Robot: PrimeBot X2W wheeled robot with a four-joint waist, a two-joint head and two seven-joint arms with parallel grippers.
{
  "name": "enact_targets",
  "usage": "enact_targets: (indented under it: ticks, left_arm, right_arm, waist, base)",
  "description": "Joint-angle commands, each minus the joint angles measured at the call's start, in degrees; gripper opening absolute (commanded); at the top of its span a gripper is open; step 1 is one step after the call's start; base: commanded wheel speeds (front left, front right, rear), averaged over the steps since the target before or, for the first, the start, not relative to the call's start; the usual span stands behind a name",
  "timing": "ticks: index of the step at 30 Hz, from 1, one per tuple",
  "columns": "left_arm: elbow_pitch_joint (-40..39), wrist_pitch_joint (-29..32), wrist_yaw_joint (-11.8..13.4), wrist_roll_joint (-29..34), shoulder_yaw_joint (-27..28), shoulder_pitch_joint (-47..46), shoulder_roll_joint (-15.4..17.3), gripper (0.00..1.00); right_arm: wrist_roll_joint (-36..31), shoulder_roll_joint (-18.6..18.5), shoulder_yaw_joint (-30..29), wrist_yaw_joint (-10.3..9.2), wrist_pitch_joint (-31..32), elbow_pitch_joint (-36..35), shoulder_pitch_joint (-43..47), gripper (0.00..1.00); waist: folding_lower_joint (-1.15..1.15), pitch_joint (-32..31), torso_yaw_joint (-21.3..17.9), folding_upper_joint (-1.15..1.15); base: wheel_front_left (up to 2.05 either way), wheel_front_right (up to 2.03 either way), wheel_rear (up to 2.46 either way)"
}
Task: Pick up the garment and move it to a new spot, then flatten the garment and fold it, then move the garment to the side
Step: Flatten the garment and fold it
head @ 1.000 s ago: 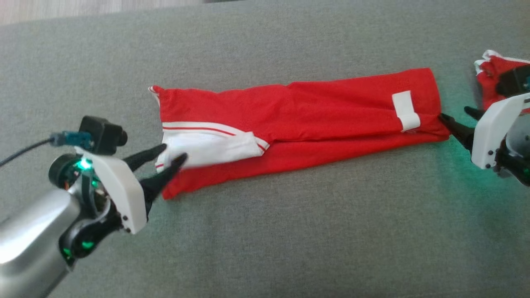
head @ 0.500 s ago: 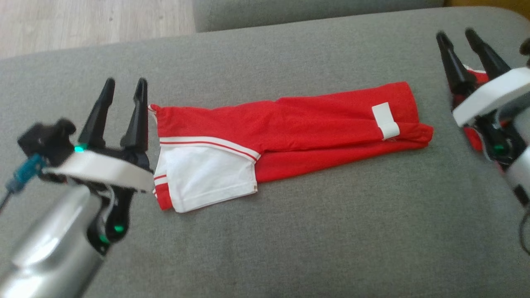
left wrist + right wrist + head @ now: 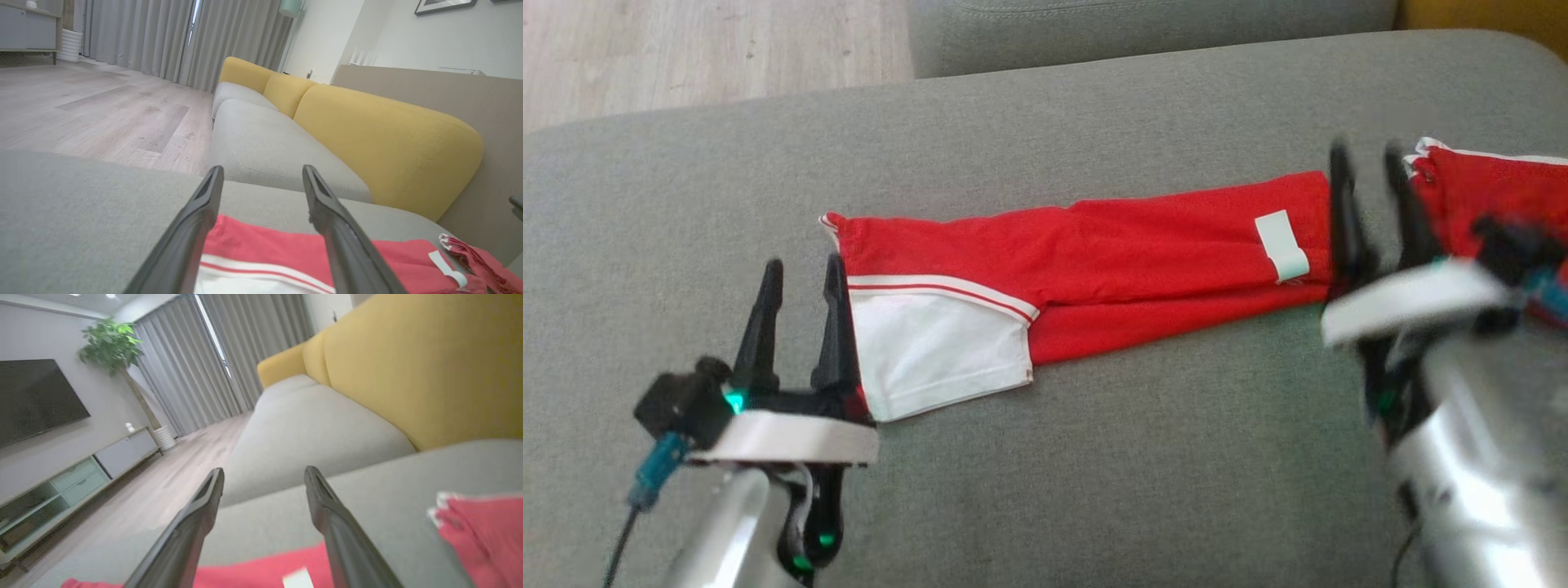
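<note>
garment [image 3: 1135, 253]: looking light, limp, likely sagging when lifted
grip: pinching all layers at 9 and 3 o'clock ends
left gripper [image 3: 802, 263], right gripper [image 3: 1365, 153]: jaws gaping wide, empty

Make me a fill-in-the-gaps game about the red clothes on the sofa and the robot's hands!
The long folded red cloth garment lies on a ____ fabric sofa seat.
The left gripper and the right gripper both have their jaws ____.
The sofa's padded back cushions are ____.
The garment's big patch by the left gripper is ____.
Missing words: grey, open, yellow, white.
</note>
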Motion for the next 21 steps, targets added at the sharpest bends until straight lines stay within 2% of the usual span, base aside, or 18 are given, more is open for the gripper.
enact_targets:
  ticks: [1,6,14,16,21]
  left_arm:
    - [-0.53,-0.36,-1.08,2.63,4.3,-0.68,-0.76,1.0]
    - [1.88,-0.36,-5.21,8.87,9.54,2.16,-5.82,1.0]
    - [3.52,-0.36,-8.67,13.25,13.59,1.57,-9.44,1.0]
    - [3.74,-0.37,-9.13,14.06,13.73,1.11,-9.92,1.0]
    - [4.32,-0.37,-9.7,14.91,12.89,-0.31,-10.81,1.0]
  right_arm:
    - [-3.84,2.95,-2.25,0.37,-0.6,-2.54,3.31,1.0]
    - [-12.21,7.82,-7.89,0.37,-0.6,-4.25,10.38,1.0]
    - [-17.09,9.27,-11.48,0.37,-0.61,-4.89,10.31,1.0]
    - [-17.78,9.4,-13.58,0.37,-0.61,-3.9,9.06,1.0]
    - [-20.45,9.6,-22.24,0.37,0.03,4.93,4.29,1.0]
  waist:
    - [0.01,0.16,0.25,0.0]
    - [0.01,0.77,0.73,0.0]
    - [0.01,2.86,1.47,0.0]
    - [0.01,3.58,1.7,0.0]
    - [0.01,5.84,2.77,0.0]
  base:
    - [0.0,0.0,0.0]
    - [0.0,0.0,0.0]
    - [0.0,0.0,0.0]
    - [0.0,0.0,0.0]
    - [0.0,0.0,0.0]
